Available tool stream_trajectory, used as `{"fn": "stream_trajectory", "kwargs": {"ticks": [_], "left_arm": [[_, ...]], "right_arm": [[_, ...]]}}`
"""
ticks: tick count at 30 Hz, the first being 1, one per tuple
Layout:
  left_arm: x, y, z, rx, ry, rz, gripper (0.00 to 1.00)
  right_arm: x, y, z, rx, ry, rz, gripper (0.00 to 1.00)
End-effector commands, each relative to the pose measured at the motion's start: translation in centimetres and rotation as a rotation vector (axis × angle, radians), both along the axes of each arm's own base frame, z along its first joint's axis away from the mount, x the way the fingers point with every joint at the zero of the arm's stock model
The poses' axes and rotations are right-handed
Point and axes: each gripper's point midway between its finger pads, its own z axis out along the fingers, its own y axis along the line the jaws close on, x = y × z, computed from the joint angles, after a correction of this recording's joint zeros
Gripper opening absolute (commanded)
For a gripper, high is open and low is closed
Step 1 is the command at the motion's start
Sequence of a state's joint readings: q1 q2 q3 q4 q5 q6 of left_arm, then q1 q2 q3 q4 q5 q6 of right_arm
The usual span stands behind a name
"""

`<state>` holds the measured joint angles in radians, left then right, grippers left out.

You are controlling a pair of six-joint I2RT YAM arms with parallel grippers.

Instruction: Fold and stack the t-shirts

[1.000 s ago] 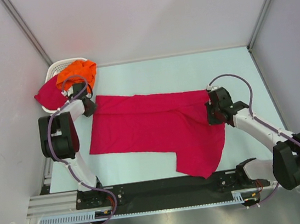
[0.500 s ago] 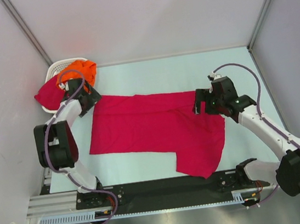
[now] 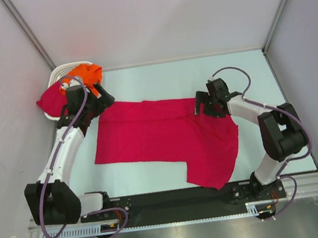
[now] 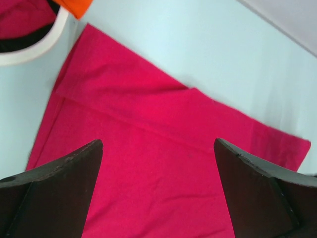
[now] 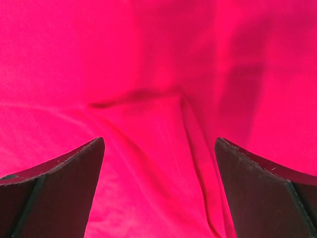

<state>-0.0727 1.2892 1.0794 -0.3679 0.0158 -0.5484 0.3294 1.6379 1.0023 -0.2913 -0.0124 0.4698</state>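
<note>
Crimson t-shirt (image 3: 161,139) lies spread flat mid-counter (image 3: 159,78), one flap reaching toward near edge. Left tool (image 3: 101,98) over its far-left corner, jaws wide apart, empty. Right tool (image 3: 200,105) over far-right part, jaws likewise spread, empty. White basket (image 3: 58,73) at far-left corner holds orange t-shirt (image 3: 84,74) and second crimson t-shirt (image 3: 48,101).

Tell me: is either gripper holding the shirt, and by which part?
Nothing is held. The left gripper and right gripper are both open above the spread shirt.
</note>
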Motion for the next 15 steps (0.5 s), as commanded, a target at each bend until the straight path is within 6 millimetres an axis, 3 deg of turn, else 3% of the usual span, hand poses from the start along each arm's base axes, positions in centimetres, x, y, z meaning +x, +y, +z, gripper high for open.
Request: {"fn": "stream_trajectory", "kwargs": {"ticks": [1, 6, 15], "left_arm": [[-2.4, -0.7, -0.6, -0.004, 0.029, -0.062, 1.00], [-3.5, -0.7, -0.4, -0.006, 0.021, -0.065, 1.00], [-3.4, -1.2, 0.0, -0.021, 0.017, -0.087, 1.00]], "right_arm": [[3.7, 1.3, 1.7, 0.030, -0.099, 0.034, 0.99], [3.9, 1.2, 0.0, 0.018, -0.072, 0.045, 1.00], [3.4, 2.1, 0.0, 0.059, -0.055, 0.070, 0.95]]}}
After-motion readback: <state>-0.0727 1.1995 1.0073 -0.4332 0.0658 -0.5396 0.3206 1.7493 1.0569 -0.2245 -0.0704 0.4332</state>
